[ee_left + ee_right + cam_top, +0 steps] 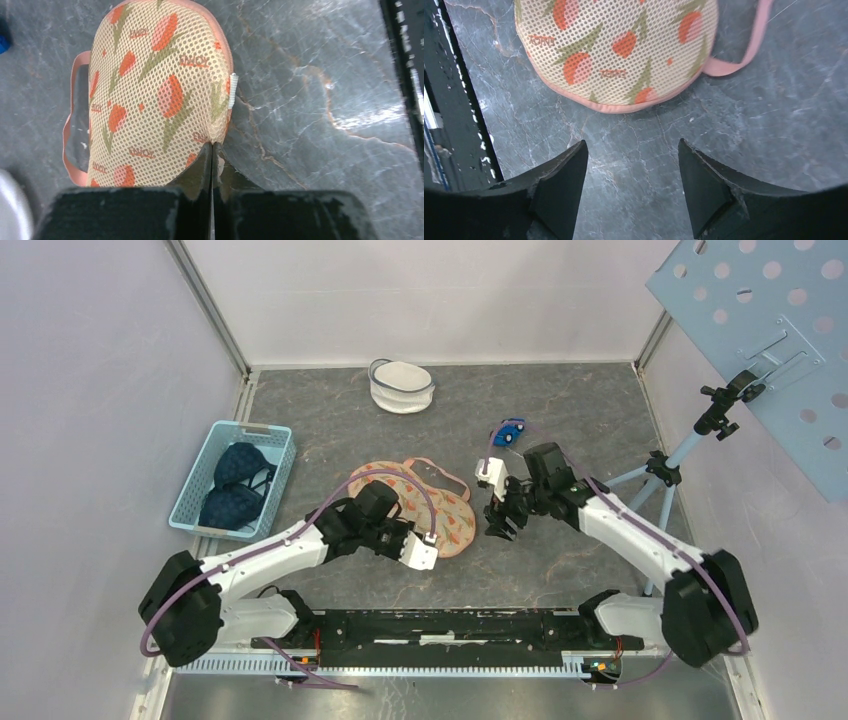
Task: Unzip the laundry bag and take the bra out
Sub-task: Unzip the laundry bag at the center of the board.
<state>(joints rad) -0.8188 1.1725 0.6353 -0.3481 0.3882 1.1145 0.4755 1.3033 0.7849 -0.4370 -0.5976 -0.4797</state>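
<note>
Laundry bag [160, 95] is showing cream mesh printed with orange tulips and green leaves, plus pink trim and strap. Table [560, 390] is reading grey marble with pale and rust veins. Basket [190, 502] is showing light blue, the bras [240, 465] in it dark navy, and left gripper [212, 147] and right gripper [632, 145] are showing black fingers.

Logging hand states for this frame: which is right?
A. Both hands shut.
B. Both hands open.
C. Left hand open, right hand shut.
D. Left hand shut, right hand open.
D: the left hand is closed tight at the edge of the tulip-print mesh laundry bag, while the right hand is spread wide over the grey table.
</note>
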